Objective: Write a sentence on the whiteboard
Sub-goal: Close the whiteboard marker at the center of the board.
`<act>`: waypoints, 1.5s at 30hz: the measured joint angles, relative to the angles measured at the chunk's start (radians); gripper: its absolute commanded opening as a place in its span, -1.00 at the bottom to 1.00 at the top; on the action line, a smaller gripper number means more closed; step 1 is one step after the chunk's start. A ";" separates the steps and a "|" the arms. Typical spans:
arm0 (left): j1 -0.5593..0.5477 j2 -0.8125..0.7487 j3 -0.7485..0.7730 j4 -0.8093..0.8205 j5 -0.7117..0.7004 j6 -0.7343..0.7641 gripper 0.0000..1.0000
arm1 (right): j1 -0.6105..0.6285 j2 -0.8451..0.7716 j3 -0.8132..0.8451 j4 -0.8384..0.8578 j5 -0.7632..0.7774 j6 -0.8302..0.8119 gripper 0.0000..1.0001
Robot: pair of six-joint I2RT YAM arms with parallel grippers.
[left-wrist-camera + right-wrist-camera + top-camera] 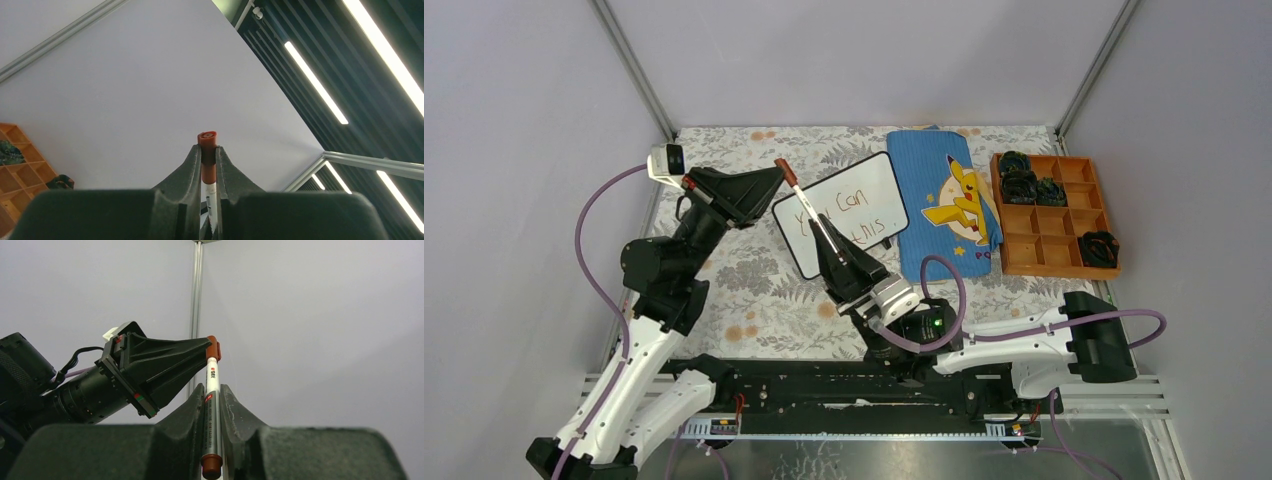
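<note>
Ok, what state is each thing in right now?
Whiteboard: lying flat, written on.
Marker: raised in the air, cap on.
Left jaws: shut on the cap.
Right jaws: shut on the marker.
Cloth: spread flat.
Tray: a few compartments filled, most empty.

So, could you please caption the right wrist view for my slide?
Right jaws grip the marker by its barrel while the left jaws clamp its red-brown cap.
</note>
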 measured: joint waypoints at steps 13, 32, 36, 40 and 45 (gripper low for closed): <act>-0.046 0.002 0.000 0.035 -0.045 -0.002 -1.00 | -0.001 0.029 0.056 0.002 -0.013 -0.016 -1.00; -0.193 0.035 0.029 0.047 -0.209 0.091 -1.00 | -0.011 0.056 0.103 0.040 -0.008 -0.028 -1.00; -0.246 0.048 0.043 0.050 -0.270 0.132 -1.00 | -0.014 0.060 0.118 0.047 -0.006 -0.033 -1.00; -0.291 0.054 0.053 0.054 -0.315 0.166 -1.00 | -0.016 0.064 0.129 0.052 -0.006 -0.036 -1.00; -0.332 0.055 0.053 0.055 -0.354 0.205 -1.00 | -0.020 0.070 0.133 0.054 -0.002 -0.048 -1.00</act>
